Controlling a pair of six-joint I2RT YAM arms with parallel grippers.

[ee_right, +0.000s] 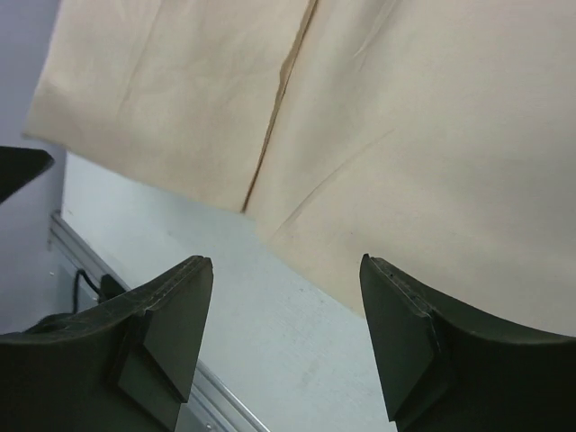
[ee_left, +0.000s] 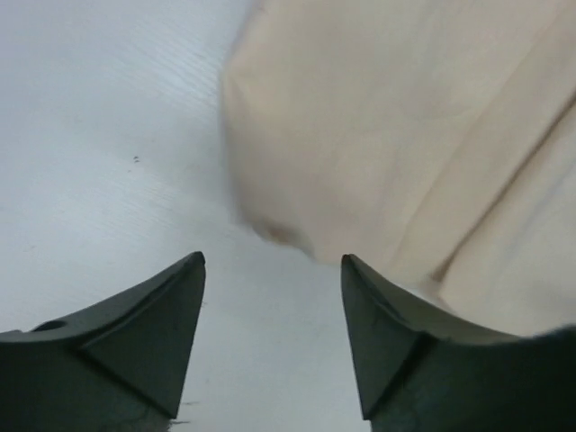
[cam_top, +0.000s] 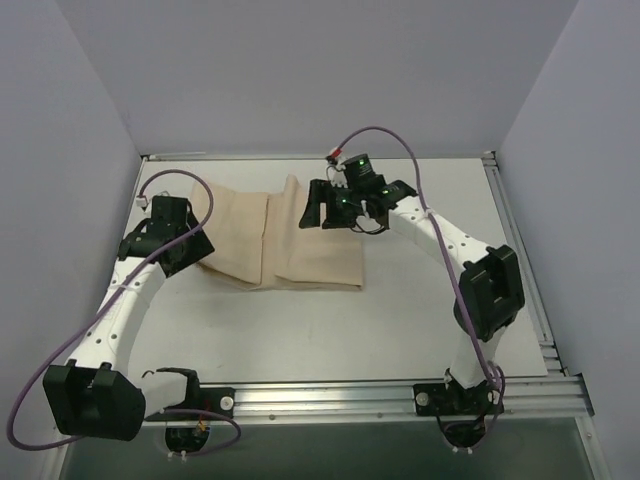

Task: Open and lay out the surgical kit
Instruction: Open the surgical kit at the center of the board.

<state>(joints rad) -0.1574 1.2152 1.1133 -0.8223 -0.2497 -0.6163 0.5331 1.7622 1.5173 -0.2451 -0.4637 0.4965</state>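
The beige cloth wrap (cam_top: 285, 240) lies on the white table as a folded bundle, with a seam between two flaps. The steel tray and the instruments are hidden. My left gripper (cam_top: 198, 246) is open and empty at the wrap's left edge. In the left wrist view, its jaws (ee_left: 273, 261) stand apart over bare table, with a rounded corner of the wrap (ee_left: 405, 135) just ahead. My right gripper (cam_top: 318, 208) is open and empty above the wrap's far right edge. In the right wrist view (ee_right: 286, 261), the wrap (ee_right: 405, 135) fills the upper part.
Grey walls close in the table on three sides. An aluminium rail (cam_top: 330, 400) runs along the near edge, and another runs along the back (ee_right: 81, 256). Purple cables (cam_top: 385, 135) loop off both arms.
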